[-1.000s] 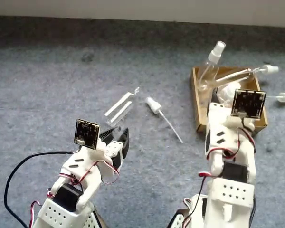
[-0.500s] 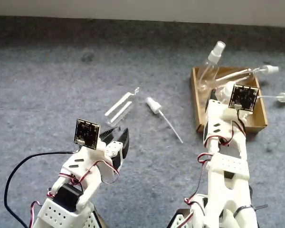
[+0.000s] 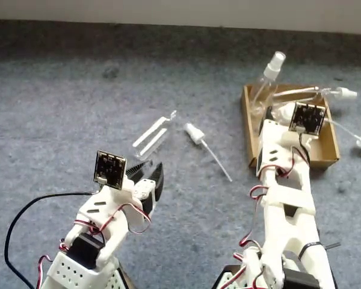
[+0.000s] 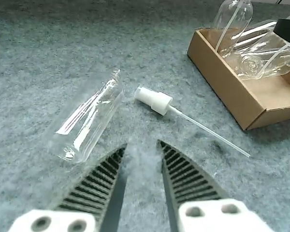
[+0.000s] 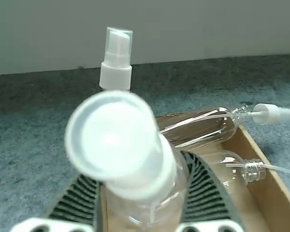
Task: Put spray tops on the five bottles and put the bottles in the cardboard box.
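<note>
Right wrist view shows a capped bottle clamped between the fingers of the right gripper, above the cardboard box where other bottles lie. The left gripper, narrowly parted and empty, hangs over the carpet, near an uncapped bottle and a loose spray top.

We are seeing matt, fuzzy grey cloth covering the worktop. The cardboard box is showing dull brown paperboard. The loose bottle is gleaming as clear, glossy plastic; the spray top is showing smooth white plastic. The left tool and right tool are baring ribbed black plastic, the right clamping a glossy white-capped bottle.
</note>
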Robot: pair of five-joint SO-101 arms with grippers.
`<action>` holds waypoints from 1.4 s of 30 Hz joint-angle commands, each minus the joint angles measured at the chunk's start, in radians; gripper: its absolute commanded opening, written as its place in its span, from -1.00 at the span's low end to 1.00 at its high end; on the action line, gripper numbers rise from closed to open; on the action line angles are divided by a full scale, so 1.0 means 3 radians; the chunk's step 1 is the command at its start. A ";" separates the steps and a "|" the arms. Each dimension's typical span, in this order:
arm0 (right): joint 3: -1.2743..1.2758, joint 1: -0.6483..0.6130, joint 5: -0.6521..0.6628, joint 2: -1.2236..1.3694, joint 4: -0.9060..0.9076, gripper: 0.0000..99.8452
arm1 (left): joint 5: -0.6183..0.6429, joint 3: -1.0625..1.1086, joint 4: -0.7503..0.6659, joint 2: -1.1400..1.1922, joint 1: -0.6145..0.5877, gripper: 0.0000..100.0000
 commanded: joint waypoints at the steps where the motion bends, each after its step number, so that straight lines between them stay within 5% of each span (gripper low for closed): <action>1: -0.0008 0.0049 -0.0015 0.0033 0.0013 -0.93 | -0.0015 -0.0013 0.0010 -0.0028 -0.0054 -0.89; 15: 0.0146 0.0018 -0.0010 -0.1143 0.0831 -0.93 | -0.0015 -0.0013 0.0015 -0.0028 -0.0054 -0.89; 42: 0.0136 0.0018 -0.0010 0.0171 0.0263 -0.93 | -0.0015 0.0120 -0.0005 -0.0028 -0.0054 -0.89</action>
